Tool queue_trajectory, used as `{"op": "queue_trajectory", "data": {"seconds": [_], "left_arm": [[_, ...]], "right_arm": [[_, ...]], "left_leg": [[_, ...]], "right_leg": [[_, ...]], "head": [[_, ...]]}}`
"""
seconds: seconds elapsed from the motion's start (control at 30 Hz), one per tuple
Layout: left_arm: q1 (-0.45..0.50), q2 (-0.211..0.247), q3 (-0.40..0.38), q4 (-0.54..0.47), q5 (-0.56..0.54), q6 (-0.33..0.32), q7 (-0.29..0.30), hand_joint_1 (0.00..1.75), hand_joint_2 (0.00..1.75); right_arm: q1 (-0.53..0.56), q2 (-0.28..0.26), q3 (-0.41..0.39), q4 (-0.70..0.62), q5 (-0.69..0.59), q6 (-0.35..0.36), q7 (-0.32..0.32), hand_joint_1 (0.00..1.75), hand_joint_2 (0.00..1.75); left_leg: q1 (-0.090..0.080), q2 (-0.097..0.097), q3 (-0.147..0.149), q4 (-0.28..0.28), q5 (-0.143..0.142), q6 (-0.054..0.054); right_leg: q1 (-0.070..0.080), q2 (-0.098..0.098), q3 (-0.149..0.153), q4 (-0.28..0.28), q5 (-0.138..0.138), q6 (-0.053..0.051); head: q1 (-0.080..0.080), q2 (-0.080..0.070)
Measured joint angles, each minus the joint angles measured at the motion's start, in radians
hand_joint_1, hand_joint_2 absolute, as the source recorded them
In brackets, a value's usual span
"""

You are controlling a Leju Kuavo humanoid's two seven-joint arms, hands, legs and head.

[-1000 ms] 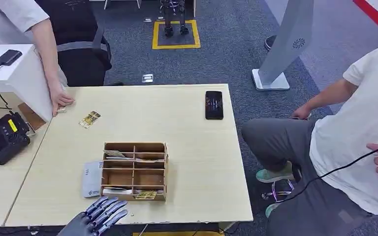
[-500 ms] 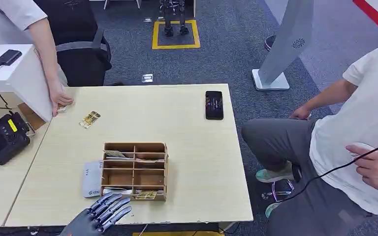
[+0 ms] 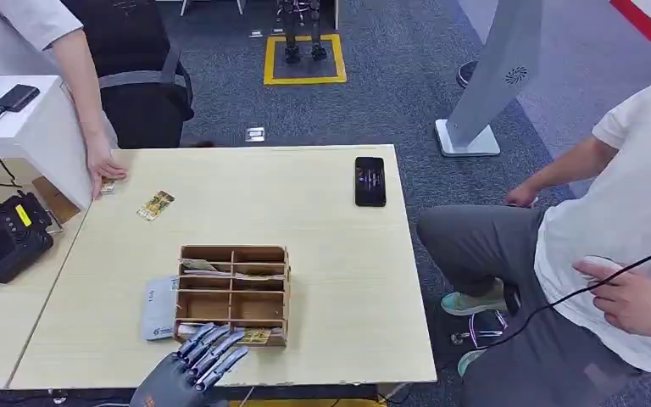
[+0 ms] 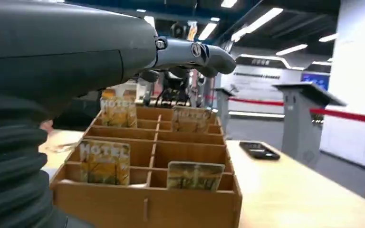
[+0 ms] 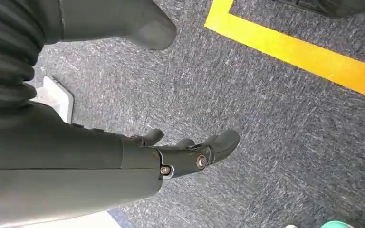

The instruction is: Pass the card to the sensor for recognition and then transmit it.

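Observation:
A wooden card box point(image 3: 232, 293) with several compartments stands on the light table point(image 3: 339, 280). It holds several yellow "HOTEL" cards, two of them in the nearest row point(image 4: 104, 161) point(image 4: 195, 175). One card point(image 3: 253, 336) shows in the box's front right compartment. My left hand point(image 3: 195, 360) reaches over the table's near edge with its fingers spread, their tips at the front wall of the box, and it holds nothing. In the left wrist view its fingers point(image 4: 190, 52) hover above the box point(image 4: 147, 199). My right hand point(image 5: 185, 152) hangs over the carpet, empty, fingers loosely apart.
A white flat device point(image 3: 159, 309) lies against the box's left side. A loose card point(image 3: 154, 204) and a black phone point(image 3: 370, 181) lie farther back. A person's hand point(image 3: 102, 174) rests at the far left corner. Another person sits at the right. A black unit point(image 3: 7, 242) sits on the side table.
My left hand has moved forward and to the right, from the table's near edge up to the front of the box. The seated person's hand has shifted left.

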Motion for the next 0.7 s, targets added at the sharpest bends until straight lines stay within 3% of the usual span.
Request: {"op": "queue_trajectory", "data": {"seconds": [0.17, 0.2, 0.23, 0.27, 0.4, 0.7], "left_arm": [[-0.002, -0.022, -0.002, 0.046, -0.003, 0.039, 0.019, 0.0, 1.75], [-0.019, -0.042, -0.004, 0.065, -0.044, 0.039, 0.071, 0.0, 1.75], [-0.028, -0.084, -0.008, 0.113, -0.053, 0.031, 0.114, 0.0, 1.75], [-0.029, -0.116, -0.014, 0.133, -0.057, 0.032, 0.116, 0.0, 1.75], [-0.037, -0.175, -0.026, 0.181, -0.068, 0.037, 0.124, 0.0, 1.75], [-0.055, -0.243, -0.026, 0.28, -0.106, 0.039, 0.177, 0.0, 1.75]], "right_arm": [[0.0, 0.008, 0.0, 0.0, 0.007, 0.0, 0.006, 0.0, 1.75], [0.001, 0.009, 0.0, 0.0, 0.007, -0.001, 0.006, 0.0, 1.75], [0.0, 0.01, 0.0, 0.0, 0.007, -0.001, 0.006, 0.0, 1.75], [-0.001, 0.01, 0.0, 0.0, 0.008, -0.002, 0.005, 0.0, 1.75], [0.0, 0.01, 0.0, 0.0, 0.01, -0.003, 0.005, 0.0, 1.75], [0.0, 0.01, 0.0, 0.0, 0.016, -0.003, 0.005, 0.0, 1.75]], "left_leg": [[0.0, 0.001, 0.001, 0.0, 0.0, 0.0], [-0.001, -0.002, 0.001, -0.002, 0.001, 0.002], [-0.002, -0.003, 0.0, -0.001, 0.001, 0.003], [-0.002, -0.003, 0.0, -0.001, 0.001, 0.003], [-0.004, -0.002, 0.0, 0.0, 0.0, 0.004], [-0.004, -0.002, 0.0, 0.0, 0.0, 0.004]], "right_leg": [[0.0, 0.001, -0.001, 0.0, 0.0, 0.0], [-0.003, -0.003, 0.001, 0.0, 0.0, 0.0], [-0.004, -0.004, 0.001, 0.0, -0.002, 0.004], [-0.002, -0.004, 0.002, 0.0, -0.002, 0.003], [-0.004, -0.003, 0.001, -0.001, -0.001, 0.004], [-0.004, -0.003, 0.001, 0.0, -0.001, 0.004]], "head": [[-0.002, 0.0], [0.0, 0.0], [-0.01, 0.0], [-0.008, 0.0], [-0.005, 0.0], [-0.005, 0.0]]}}
